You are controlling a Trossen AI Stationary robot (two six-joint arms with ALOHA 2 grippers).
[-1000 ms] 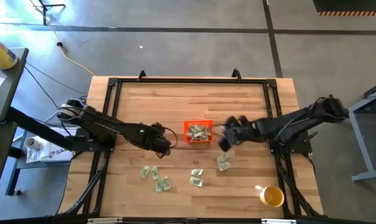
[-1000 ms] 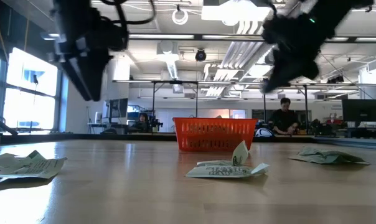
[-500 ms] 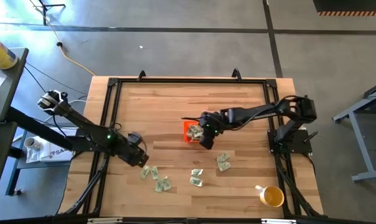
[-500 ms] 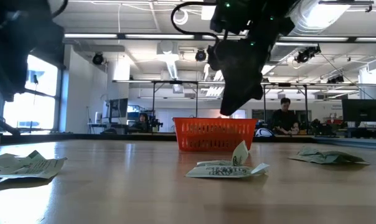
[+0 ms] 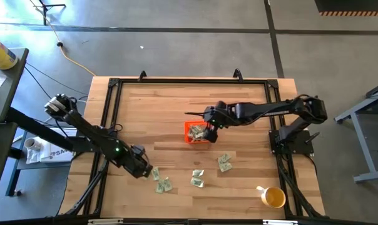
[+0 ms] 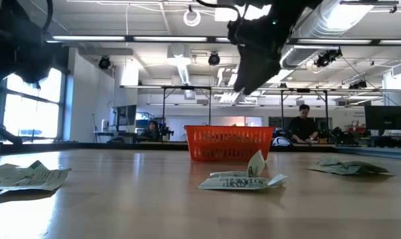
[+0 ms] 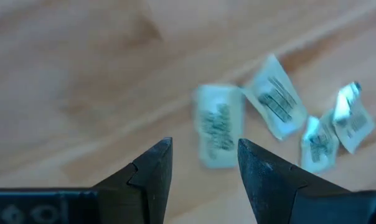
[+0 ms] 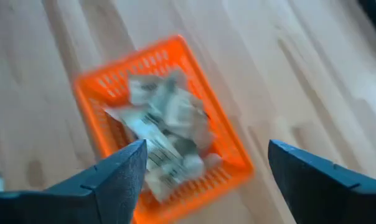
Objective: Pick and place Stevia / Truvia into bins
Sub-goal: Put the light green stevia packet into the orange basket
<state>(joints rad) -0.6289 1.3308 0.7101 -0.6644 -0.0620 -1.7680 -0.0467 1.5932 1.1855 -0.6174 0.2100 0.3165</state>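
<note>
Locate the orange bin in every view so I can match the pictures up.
High view: orange bin at table centre, just under the right hand.
Low view: bin at mid-picture, far across the table, below the right hand.
Left wrist view: not in it; only loose packets on wood.
Right wrist view: bin centred between the open fingers, packets heaped inside.
Shared landmark: the right hand over the bin.

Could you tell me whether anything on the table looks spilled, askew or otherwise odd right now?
Nothing looks damaged. Several sweetener packets lie loose and crumpled on the table, outside the orange bin, which sits slightly askew and already holds a heap. The yellow cup stands upright near a corner.
</note>
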